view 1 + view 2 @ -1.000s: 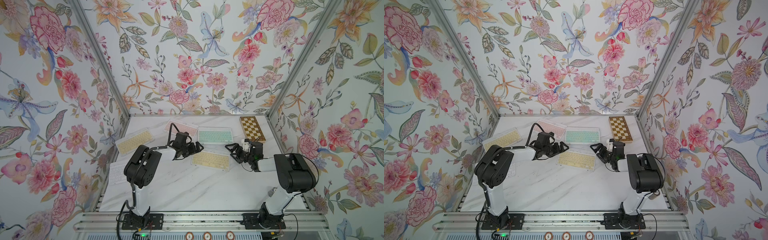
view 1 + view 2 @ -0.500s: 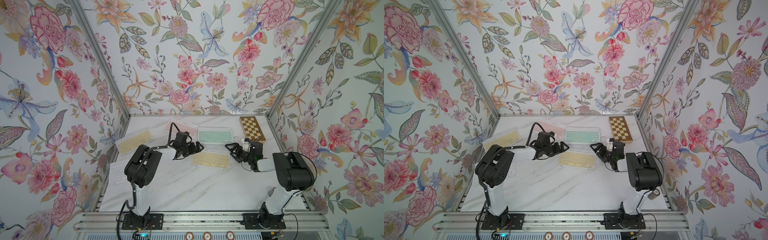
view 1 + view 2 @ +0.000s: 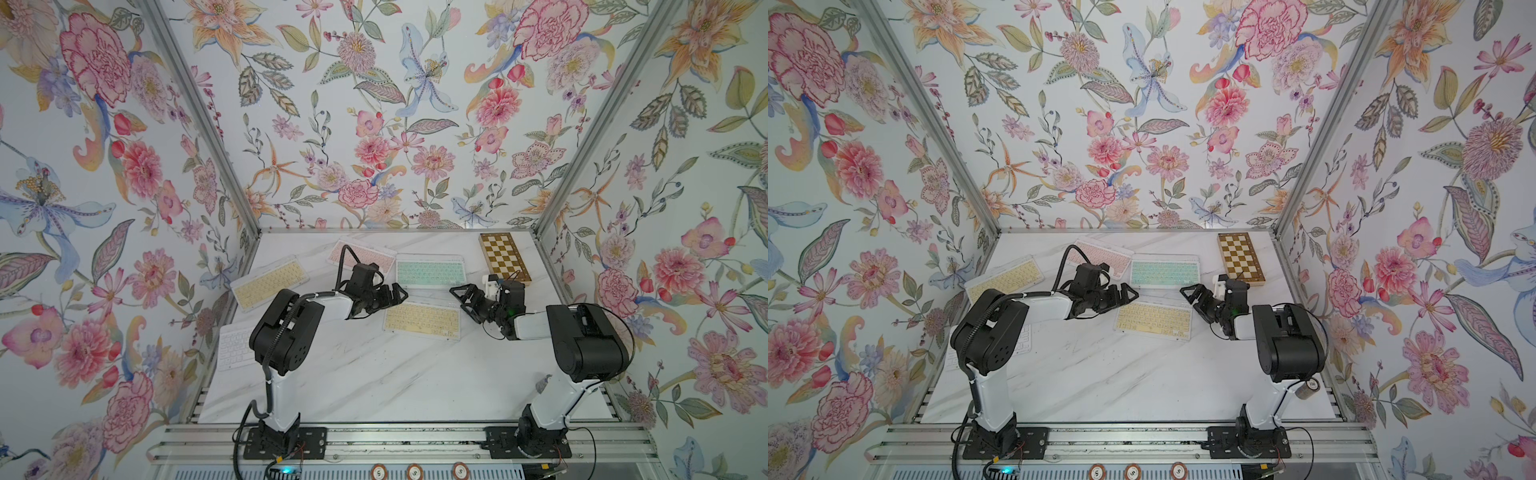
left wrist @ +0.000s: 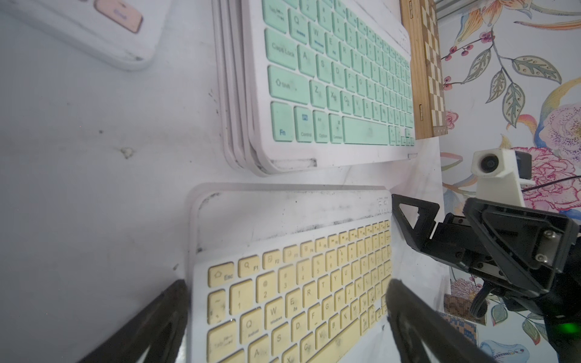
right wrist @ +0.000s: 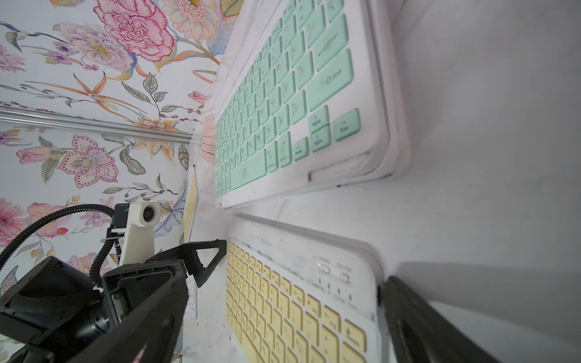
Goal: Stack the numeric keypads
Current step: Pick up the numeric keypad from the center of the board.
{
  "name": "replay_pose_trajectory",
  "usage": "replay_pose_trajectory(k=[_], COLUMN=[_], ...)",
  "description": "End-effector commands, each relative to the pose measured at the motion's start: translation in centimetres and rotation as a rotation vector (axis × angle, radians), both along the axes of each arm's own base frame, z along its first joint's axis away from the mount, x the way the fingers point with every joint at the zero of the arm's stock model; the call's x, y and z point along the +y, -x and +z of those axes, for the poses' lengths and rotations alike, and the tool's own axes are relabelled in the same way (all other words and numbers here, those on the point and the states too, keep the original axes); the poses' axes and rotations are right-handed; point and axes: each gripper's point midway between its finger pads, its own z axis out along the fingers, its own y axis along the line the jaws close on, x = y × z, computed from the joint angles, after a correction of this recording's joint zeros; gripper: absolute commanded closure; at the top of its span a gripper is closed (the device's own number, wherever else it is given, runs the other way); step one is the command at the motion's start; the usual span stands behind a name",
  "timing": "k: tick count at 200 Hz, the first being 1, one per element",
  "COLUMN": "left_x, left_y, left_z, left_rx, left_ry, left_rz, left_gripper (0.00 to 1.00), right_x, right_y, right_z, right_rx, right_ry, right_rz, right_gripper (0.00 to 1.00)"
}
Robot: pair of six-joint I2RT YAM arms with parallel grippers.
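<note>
Two robot arms face each other across a white, marble-veined desk (image 3: 374, 382). Between them lies a slim yellow keypad (image 3: 422, 320). It is a flat rectangle with rounded corners, a smooth white frame scuffed grey, and low pastel keys.

The left claw (image 3: 390, 295) sits at the keypad's left end, fingers spread apart and holding nothing. The right claw (image 3: 463, 301) sits at its right end, also spread wide and empty. Whether any finger touches the frame cannot be told.

Just behind is a pile of several keypads topped by a mint keypad (image 3: 430, 270). A pink keypad (image 3: 361, 255), a second yellow keypad (image 3: 270, 286) and a white keypad (image 3: 235, 347) lie further left. A checkered wooden chessboard (image 3: 505, 257) lies at the back right.

The step looks like a pickup from both ends. It likely goes best if both claws close evenly on the thin, slippery edges, lift the keypad level, and set it square on the mint pile.
</note>
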Motion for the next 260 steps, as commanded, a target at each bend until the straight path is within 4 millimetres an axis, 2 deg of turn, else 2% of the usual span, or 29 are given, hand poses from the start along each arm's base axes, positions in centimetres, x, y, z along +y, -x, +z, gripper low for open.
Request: replay_pose_trajectory(k=[1, 59, 87, 164, 209, 260], left_x=[1.0, 1.0, 1.0, 0.9, 0.2, -0.8], left_y=[3.0, 2.9, 3.1, 3.6, 3.8, 2.8], left_z=[-5.0, -5.2, -5.5, -5.6, -3.8, 0.8], left_rx=[0.160, 0.164, 0.169, 0.180, 0.182, 0.119], left_ry=[-0.096, -0.097, -0.093, -0.062, 0.065, 0.259], left_rz=[-0.018, -0.019, -0.018, -0.011, 0.021, 0.093], left_gripper=[0.01, 0.01, 0.01, 0.01, 0.01, 0.01], right_x=[-0.3, 0.1, 0.6, 3.5, 4.3, 6.1], right_y=[0.0, 0.2, 0.5, 1.4, 1.9, 1.5], right_z=[-1.3, -1.4, -0.9, 4.2, 6.8, 10.2], right_rx=[0.030, 0.031, 0.015, -0.162, -0.191, -0.192], right_ry=[0.020, -0.005, -0.030, -0.146, -0.150, -0.161], right_rz=[-0.001, 0.008, 0.018, 0.105, 0.117, 0.086], right_gripper=[0.01, 0.01, 0.01, 0.01, 0.01, 0.01])
